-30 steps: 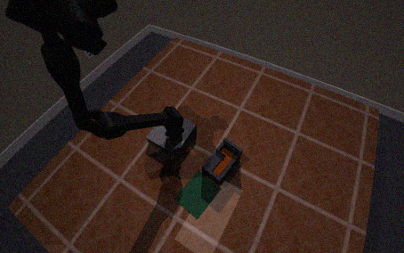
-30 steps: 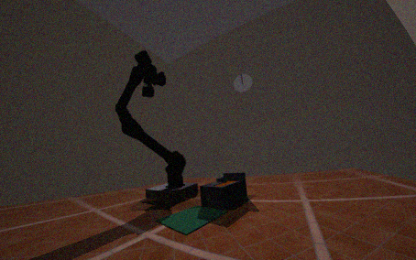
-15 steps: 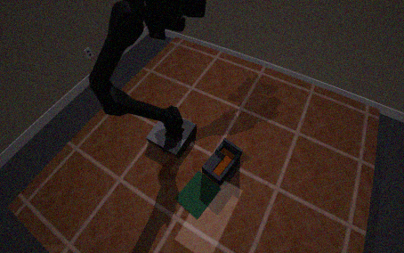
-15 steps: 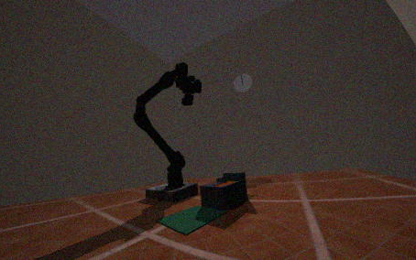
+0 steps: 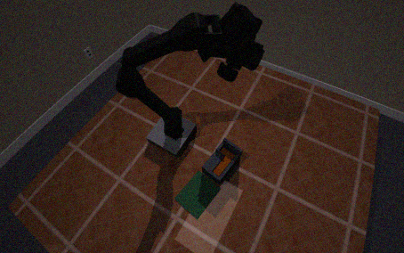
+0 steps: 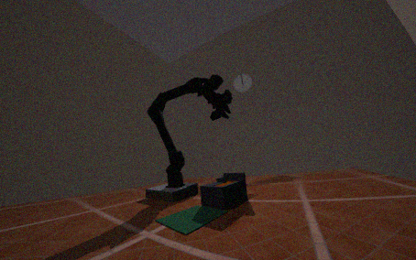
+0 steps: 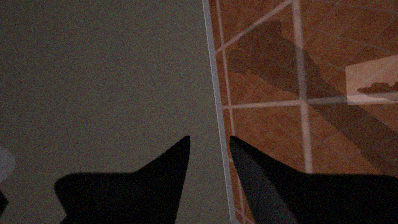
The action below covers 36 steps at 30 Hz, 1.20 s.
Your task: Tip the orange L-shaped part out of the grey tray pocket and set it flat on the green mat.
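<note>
Open air separates raised gripper (image 6: 220,111) from tray (image 6: 222,194); nothing between

1 arm (image 6: 165,119) stands on 1 base plate (image 5: 172,135) and carries 1 gripper (image 7: 210,150) with 2 fingers. On the floor sit 1 grey tray (image 5: 223,161), holding 1 orange part (image 5: 221,167), and 1 green mat (image 5: 197,194). On the far wall hangs 1 round clock (image 6: 242,82).
</note>
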### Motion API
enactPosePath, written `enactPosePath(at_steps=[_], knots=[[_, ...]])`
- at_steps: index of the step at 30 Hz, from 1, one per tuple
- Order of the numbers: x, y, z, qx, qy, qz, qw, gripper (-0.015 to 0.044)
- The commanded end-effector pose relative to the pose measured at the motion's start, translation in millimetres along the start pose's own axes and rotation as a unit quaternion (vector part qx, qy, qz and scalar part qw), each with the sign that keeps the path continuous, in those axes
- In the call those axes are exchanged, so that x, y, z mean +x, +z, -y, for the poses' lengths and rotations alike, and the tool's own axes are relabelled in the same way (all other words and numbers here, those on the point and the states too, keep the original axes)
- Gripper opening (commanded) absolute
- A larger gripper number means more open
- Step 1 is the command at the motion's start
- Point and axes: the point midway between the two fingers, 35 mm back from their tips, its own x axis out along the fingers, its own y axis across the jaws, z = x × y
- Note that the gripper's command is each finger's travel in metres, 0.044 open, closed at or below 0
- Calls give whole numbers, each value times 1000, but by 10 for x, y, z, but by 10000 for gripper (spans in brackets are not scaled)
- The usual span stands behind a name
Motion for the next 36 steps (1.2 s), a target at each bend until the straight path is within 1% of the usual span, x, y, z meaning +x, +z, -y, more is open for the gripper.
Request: enactPosePath(at_steps=[1,4,7,12,14,25,28,33,36], knots=[[230,435,597,-7,-116,43,992,180],[297,691,1044,-16,-201,56,978,180],[295,890,1525,-26,-289,52,956,180],[140,1073,2359,-40,-433,-1,901,180],[57,1088,2602,-44,-473,-28,880,180],[60,1091,2654,-44,-478,-32,877,180],[167,1105,2804,-44,-478,-32,877,180],[434,1080,3237,-44,-478,-32,877,180],[446,1077,3258,-44,-478,-32,877,180]])
